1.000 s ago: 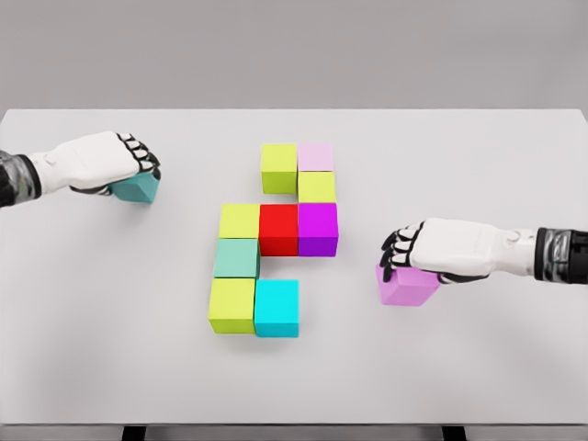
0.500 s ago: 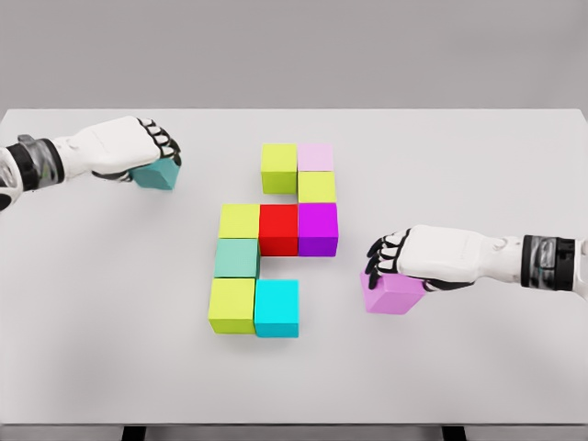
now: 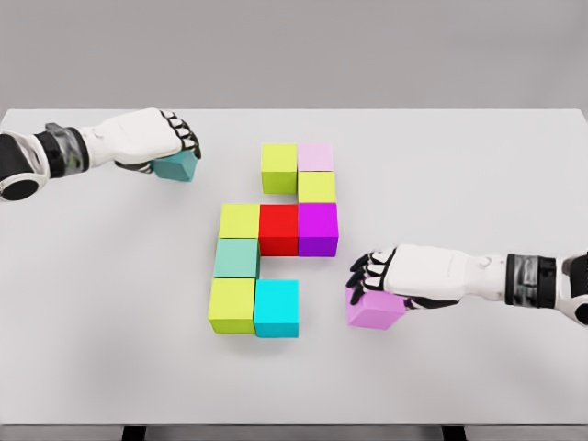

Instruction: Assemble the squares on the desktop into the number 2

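On the white table [image 3: 478, 165] several coloured cubes stand joined: a lime cube [image 3: 278, 167] and pale pink cube [image 3: 316, 156] on top, a yellow-green cube [image 3: 317, 186] below, then a yellow cube [image 3: 239, 220], red cube [image 3: 278, 229] and purple cube [image 3: 318, 229], a sea-green cube [image 3: 236, 258], and a lime cube [image 3: 231, 305] beside a cyan cube [image 3: 277, 308]. My left hand [image 3: 156, 140] is shut on a teal cube [image 3: 175, 166] at the upper left. My right hand [image 3: 381, 276] is shut on a violet cube [image 3: 375, 309], just right of the cyan cube.
The table's front edge [image 3: 294, 424] runs along the bottom of the view. A grey wall stands behind the far edge.
Both hands have slid their cubes towards the middle: the left hand rightward with the teal cube, the right hand leftward and slightly nearer with the violet cube.
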Tool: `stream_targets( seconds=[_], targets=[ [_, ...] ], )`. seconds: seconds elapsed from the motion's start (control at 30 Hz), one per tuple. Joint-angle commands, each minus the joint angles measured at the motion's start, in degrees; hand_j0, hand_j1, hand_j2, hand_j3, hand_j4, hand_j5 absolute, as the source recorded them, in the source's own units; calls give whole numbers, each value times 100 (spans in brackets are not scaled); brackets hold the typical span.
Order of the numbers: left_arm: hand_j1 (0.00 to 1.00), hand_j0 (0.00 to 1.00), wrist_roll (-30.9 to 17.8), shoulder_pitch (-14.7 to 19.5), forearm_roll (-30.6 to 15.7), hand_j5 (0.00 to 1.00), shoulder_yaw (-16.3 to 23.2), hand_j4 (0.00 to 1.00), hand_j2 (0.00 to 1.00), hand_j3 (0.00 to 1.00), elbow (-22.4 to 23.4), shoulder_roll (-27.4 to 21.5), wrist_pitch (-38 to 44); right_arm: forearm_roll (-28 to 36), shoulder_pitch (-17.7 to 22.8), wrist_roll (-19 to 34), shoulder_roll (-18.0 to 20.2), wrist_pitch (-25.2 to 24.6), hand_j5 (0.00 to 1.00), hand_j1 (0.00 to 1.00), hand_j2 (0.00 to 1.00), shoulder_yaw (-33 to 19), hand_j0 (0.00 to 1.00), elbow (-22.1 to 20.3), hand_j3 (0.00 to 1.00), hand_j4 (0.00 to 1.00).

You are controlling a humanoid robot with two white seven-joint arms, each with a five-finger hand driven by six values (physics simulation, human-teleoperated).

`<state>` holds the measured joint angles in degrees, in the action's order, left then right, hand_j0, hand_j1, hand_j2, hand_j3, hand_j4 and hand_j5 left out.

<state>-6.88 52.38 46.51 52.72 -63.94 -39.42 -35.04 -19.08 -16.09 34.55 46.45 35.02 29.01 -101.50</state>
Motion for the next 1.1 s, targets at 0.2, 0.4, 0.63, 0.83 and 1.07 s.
stream_targets(
  seconds=[0.2, 0.4, 0.63, 0.83, 1.07],
  targets=[
    [71, 71, -24, 141, -28, 71, 107, 71, 71, 71, 127, 294, 4, 19, 0, 45, 22, -2, 78, 78, 78, 148, 78, -1, 78, 78],
    [71, 71, -59, 255, -37, 71, 169, 71, 71, 71, 294, 523, 4, 19, -44, 45, 66, -2, 98, 98, 98, 34, 98, -1, 98, 98],
    [72, 72, -59, 413, -37, 72, 248, 72, 72, 72, 470, 734, 4, 89, -141, 45, 101, -2, 99, 99, 99, -176, 99, -1, 99, 99],
    [72, 72, -59, 466, -37, 72, 283, 72, 72, 72, 514, 857, 4, 572, -97, 45, 725, -2, 99, 99, 99, -932, 99, 7, 99, 99],
    [72, 72, -68, 536, -37, 72, 283, 72, 72, 72, 566, 945, 4, 520, 307, 45, 1103, -2, 80, 80, 80, -994, 80, -1, 80, 80]
  ],
)
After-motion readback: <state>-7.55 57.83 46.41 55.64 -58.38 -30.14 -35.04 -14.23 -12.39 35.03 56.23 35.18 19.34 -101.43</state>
